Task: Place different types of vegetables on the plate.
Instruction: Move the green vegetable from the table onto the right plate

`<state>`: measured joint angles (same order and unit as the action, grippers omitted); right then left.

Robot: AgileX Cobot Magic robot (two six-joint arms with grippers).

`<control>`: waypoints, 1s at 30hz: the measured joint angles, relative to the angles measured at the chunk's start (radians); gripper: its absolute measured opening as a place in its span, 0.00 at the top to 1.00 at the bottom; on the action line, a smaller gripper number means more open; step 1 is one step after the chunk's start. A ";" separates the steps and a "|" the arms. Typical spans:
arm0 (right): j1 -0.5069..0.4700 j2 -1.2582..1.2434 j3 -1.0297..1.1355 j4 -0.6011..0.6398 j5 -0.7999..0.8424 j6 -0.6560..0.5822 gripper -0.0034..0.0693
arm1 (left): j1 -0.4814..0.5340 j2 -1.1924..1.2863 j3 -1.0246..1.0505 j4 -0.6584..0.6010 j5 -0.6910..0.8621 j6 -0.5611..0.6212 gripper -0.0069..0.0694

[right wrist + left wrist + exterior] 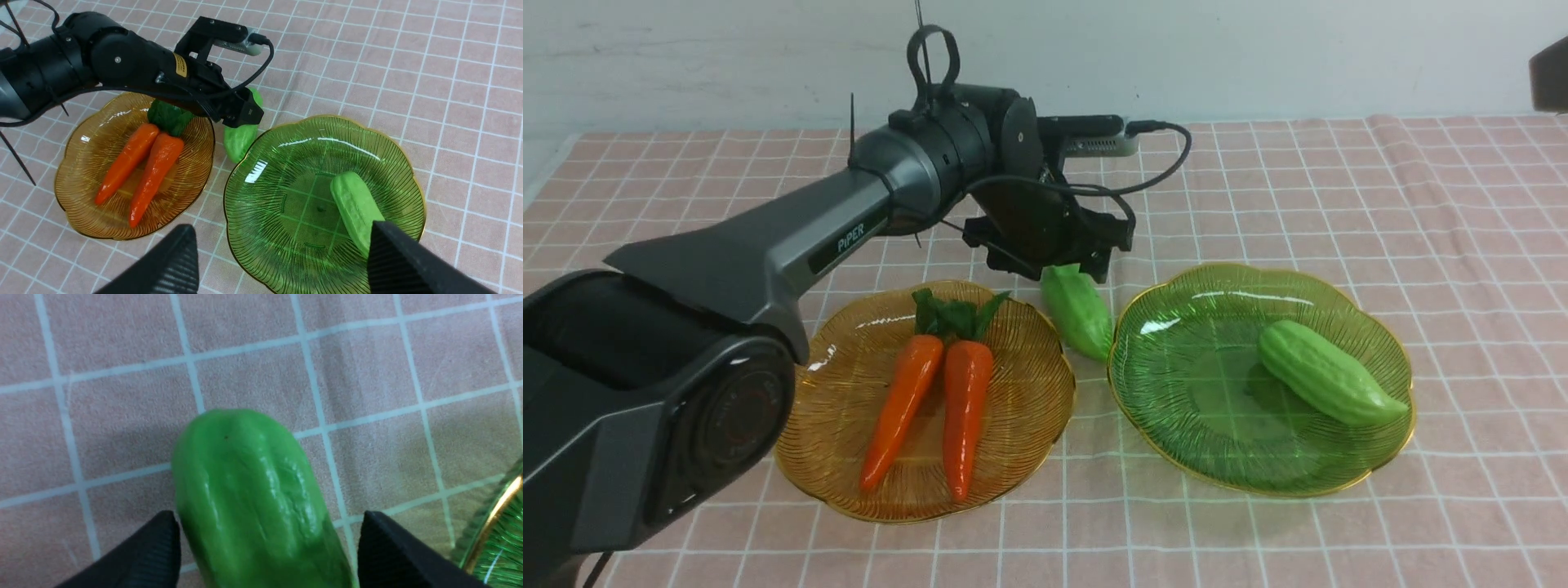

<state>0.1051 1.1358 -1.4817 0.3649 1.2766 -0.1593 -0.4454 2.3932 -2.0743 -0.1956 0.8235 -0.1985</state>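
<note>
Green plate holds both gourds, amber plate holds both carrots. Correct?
Not quite. The green plate holds only one gourd; the other gourd sits between the two plates, off both, as the front view shows. Both carrots are on the amber plate.

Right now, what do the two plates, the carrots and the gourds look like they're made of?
Amber plate and green plate: clear tinted glass or hard plastic, I can't tell which; see-through, ribbed, gold rims, bright glints. Carrots: probably glossy moulded plastic; even orange with a sheen. Gourds: likely plastic or rubber with a softer sheen; waxy, ridged green skin.
</note>
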 joint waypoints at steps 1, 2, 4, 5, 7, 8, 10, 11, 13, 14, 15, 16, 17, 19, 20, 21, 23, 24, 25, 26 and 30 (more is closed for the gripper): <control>0.000 0.000 0.000 0.000 0.000 0.000 0.26 | 0.000 0.005 0.000 -0.001 0.000 -0.006 0.22; 0.000 0.000 0.000 0.000 0.000 0.000 0.26 | 0.000 0.009 0.000 -0.004 0.000 -0.015 0.23; 0.000 0.000 0.000 0.000 0.000 0.000 0.26 | 0.000 0.016 0.000 -0.007 -0.001 -0.031 0.26; 0.000 0.000 0.000 0.000 0.000 0.000 0.26 | 0.000 0.020 0.000 -0.009 -0.009 -0.039 0.30; 0.000 0.000 0.000 0.000 0.001 0.000 0.26 | 0.000 0.023 -0.002 -0.015 -0.022 -0.057 0.40; 0.000 0.000 0.000 0.000 0.001 0.001 0.26 | 0.000 0.025 -0.012 -0.017 -0.023 -0.062 0.44; 0.000 0.000 0.000 0.000 0.001 0.001 0.26 | 0.000 0.027 -0.052 -0.017 -0.022 -0.058 0.49; 0.000 0.000 0.000 0.000 0.001 0.001 0.26 | 0.000 0.027 -0.078 -0.017 -0.021 -0.050 0.49; 0.000 0.000 0.000 0.001 0.001 0.001 0.26 | 0.000 0.027 -0.151 -0.017 0.004 -0.036 0.49; 0.000 0.000 0.000 0.003 0.001 0.002 0.26 | 0.000 0.026 -0.195 -0.017 0.034 -0.029 0.49; 0.000 0.000 0.000 0.006 0.001 0.007 0.26 | 0.000 0.026 -0.234 -0.019 0.070 -0.028 0.49; 0.000 0.000 0.000 0.013 0.001 0.010 0.26 | 0.000 0.026 -0.268 -0.025 0.106 -0.027 0.50; 0.000 0.000 0.000 0.017 0.001 0.012 0.26 | 0.000 0.026 -0.309 -0.034 0.161 -0.027 0.50; 0.000 -0.001 0.000 0.020 0.001 0.013 0.26 | -0.005 0.022 -0.411 -0.073 0.328 0.005 0.50; 0.000 -0.002 0.000 0.021 0.001 0.013 0.26 | -0.011 0.019 -0.430 -0.087 0.374 0.023 0.50; 0.000 -0.004 0.000 0.022 0.001 0.013 0.26 | -0.018 0.017 -0.440 -0.094 0.393 0.045 0.50; 0.000 -0.007 0.000 0.022 0.001 0.016 0.26 | -0.043 0.016 -0.443 -0.108 0.409 0.095 0.50; 0.000 -0.007 0.000 0.022 0.001 0.016 0.26 | -0.063 0.018 -0.439 -0.110 0.413 0.113 0.50; 0.000 -0.007 0.000 0.022 0.001 0.016 0.26 | -0.076 0.022 -0.436 -0.112 0.417 0.123 0.50; 0.000 -0.008 0.000 0.022 0.001 0.016 0.26 | -0.093 0.027 -0.435 -0.110 0.422 0.129 0.50; 0.000 -0.033 0.000 0.026 0.001 0.033 0.26 | -0.152 0.048 -0.431 -0.091 0.423 0.128 0.49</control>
<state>0.1051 1.1032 -1.4817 0.3905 1.2775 -0.1261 -0.5973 2.4411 -2.5052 -0.2866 1.2468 -0.0709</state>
